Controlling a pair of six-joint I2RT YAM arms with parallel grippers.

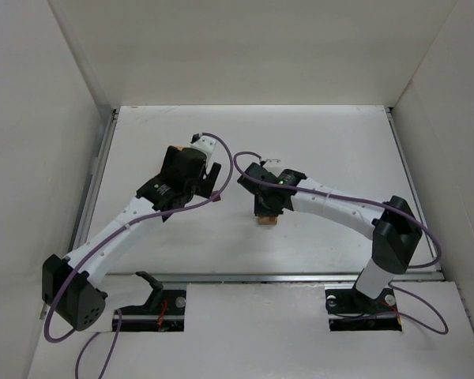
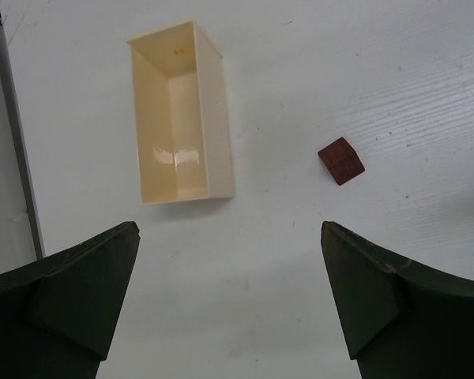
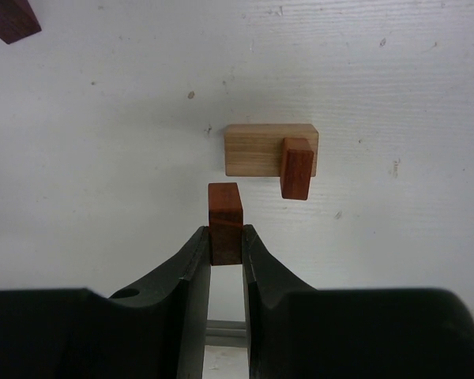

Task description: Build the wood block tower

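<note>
My right gripper (image 3: 225, 237) is shut on a reddish-orange block (image 3: 225, 212), held just above the table. Slightly ahead and to its right lies the light tan oblong block (image 3: 261, 149) with a reddish-brown block (image 3: 298, 167) resting on its right end. From above, the right gripper (image 1: 267, 207) hangs over the tan block (image 1: 266, 222). A dark brown cube (image 2: 340, 160) sits loose on the table, ahead and right of my left gripper (image 2: 229, 229), which is wide open and holds nothing. The same cube (image 3: 12, 17) shows at the right wrist view's top left corner.
A pale rectangular tray (image 2: 179, 110) stands empty ahead and left of the left gripper. White walls close in the table on three sides, and a metal rail (image 1: 268, 277) runs along its near edge.
</note>
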